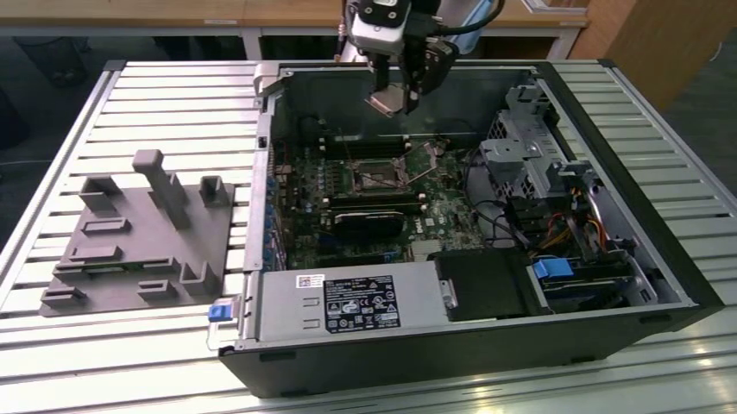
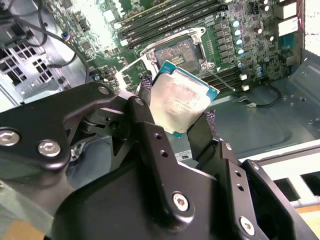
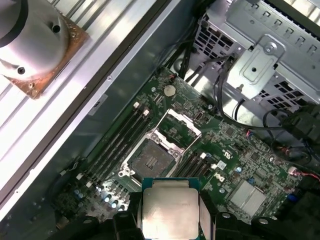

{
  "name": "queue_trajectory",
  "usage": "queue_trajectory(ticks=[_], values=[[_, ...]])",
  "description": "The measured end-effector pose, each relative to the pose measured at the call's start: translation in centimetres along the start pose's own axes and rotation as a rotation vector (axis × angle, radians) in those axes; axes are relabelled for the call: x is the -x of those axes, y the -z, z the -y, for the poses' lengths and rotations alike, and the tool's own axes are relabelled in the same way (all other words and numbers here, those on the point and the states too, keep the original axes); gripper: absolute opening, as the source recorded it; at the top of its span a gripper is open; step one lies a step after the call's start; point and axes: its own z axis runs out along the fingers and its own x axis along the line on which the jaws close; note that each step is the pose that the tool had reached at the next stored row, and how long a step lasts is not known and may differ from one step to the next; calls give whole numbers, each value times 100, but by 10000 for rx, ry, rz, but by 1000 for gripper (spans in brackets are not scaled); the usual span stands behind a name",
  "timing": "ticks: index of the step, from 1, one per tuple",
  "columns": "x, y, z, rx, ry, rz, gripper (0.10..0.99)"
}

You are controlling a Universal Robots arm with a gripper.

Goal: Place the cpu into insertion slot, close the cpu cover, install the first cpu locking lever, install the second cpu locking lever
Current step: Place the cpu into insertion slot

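The cpu (image 2: 182, 100) is held in the air above the insertion slot (image 3: 150, 161), well apart from it. One of its edges is cut off in the first wrist view. It is clamped on two opposite edges by the gripper (image 2: 177, 101). The cpu cover (image 3: 176, 131) is seen raised beside the slot.

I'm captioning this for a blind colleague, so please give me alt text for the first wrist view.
The gripper holds the cpu, pale metal face showing, between its fingers above a green motherboard inside a computer case. Beyond the chip lies the empty insertion slot, with the cpu cover swung open beside it.
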Motion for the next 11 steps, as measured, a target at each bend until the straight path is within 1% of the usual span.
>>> queue_trajectory(ticks=[5, 11], values=[[0, -12, 1, 9, -602, 54, 541], [0, -26, 2, 18, -1174, 105, 541]])
